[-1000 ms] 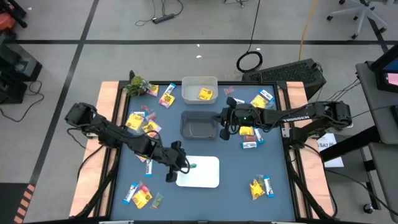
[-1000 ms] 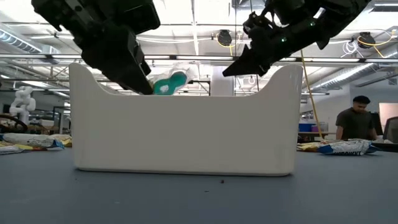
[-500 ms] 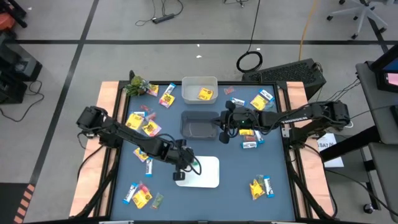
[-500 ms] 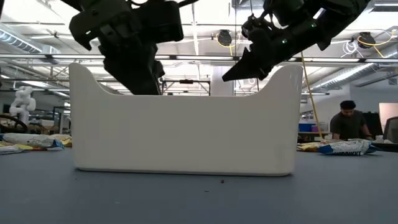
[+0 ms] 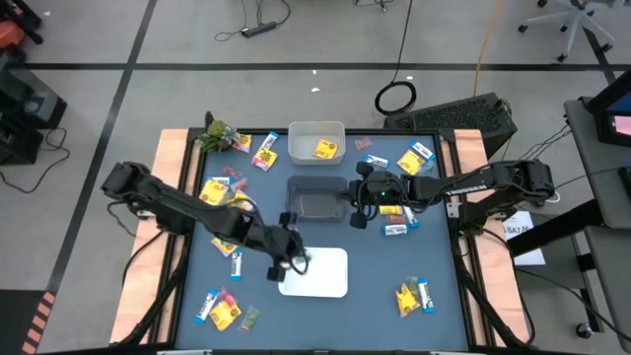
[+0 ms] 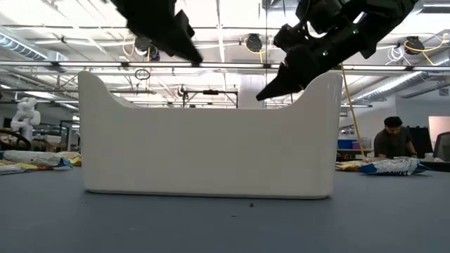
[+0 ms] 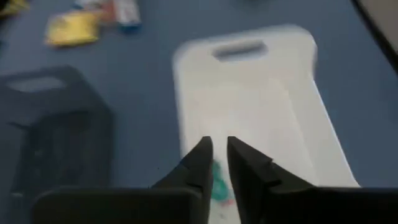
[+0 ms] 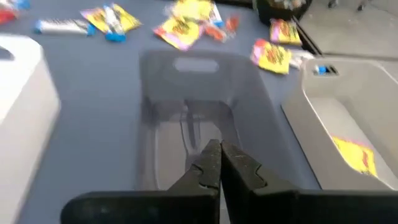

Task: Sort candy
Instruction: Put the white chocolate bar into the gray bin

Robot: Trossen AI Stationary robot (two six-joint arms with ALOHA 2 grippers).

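Three bins lined up mid-table, one per candy type by the look of it: light bin (image 5: 316, 142) at 12 o'clock with one yellow packet (image 5: 326, 149), dark bin (image 5: 315, 199) at centre with nothing visible inside, white bin (image 5: 317, 273) at 6 o'clock with one green piece (image 7: 217, 188). Left gripper (image 5: 292, 255) above the white bin's 9 o'clock edge, jaws a narrow slit, nothing held; green piece directly beneath. Right gripper (image 5: 357, 200) by the dark bin's 3 o'clock edge, pinched closed, empty; remaining candy (image 5: 222, 194) scattered at 9, 3, 7 and 5 o'clock.
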